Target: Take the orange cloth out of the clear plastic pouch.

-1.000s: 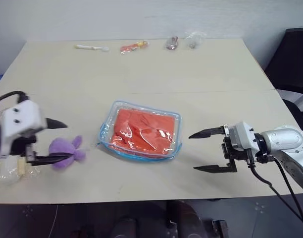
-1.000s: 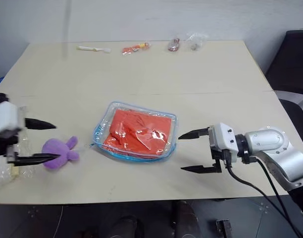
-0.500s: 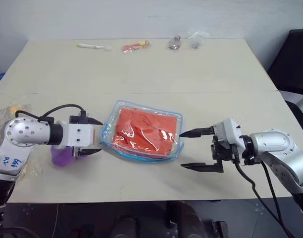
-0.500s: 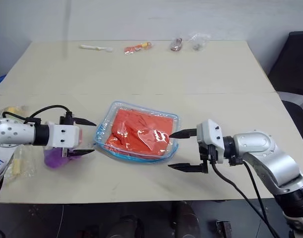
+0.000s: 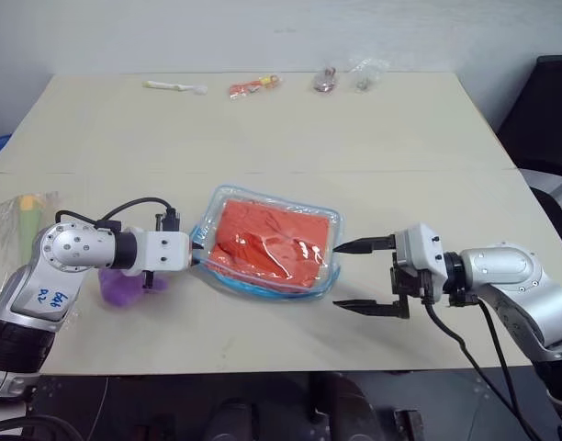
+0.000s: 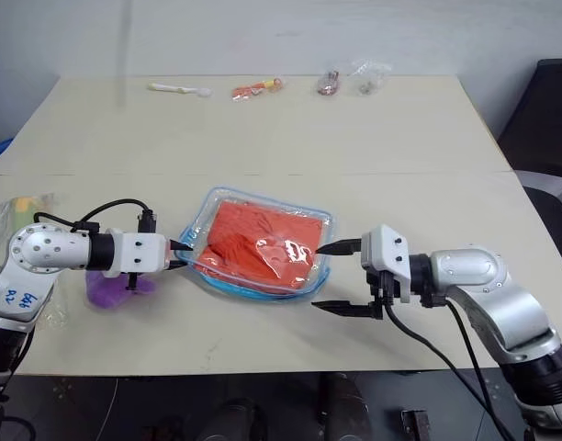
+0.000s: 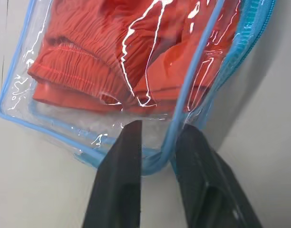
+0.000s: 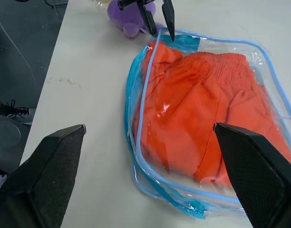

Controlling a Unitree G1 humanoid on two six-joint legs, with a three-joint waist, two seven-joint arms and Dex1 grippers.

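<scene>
Beige table (image 5: 373,138): left claw (image 7: 157,145) closing on the blue-trimmed corner of the clear plastic pouch (image 5: 267,241) mid-table, orange cloth (image 5: 274,241) still inside; right claw (image 5: 359,276) gaped wide just beside it. Slick film might slip free, dragging the pouch toward the purple plush toy (image 5: 123,286).

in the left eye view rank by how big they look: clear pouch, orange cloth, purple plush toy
1. clear plastic pouch, the largest.
2. orange cloth, folded inside it and nearly as big.
3. purple plush toy, smallest, though the left arm hides part of it.
</scene>
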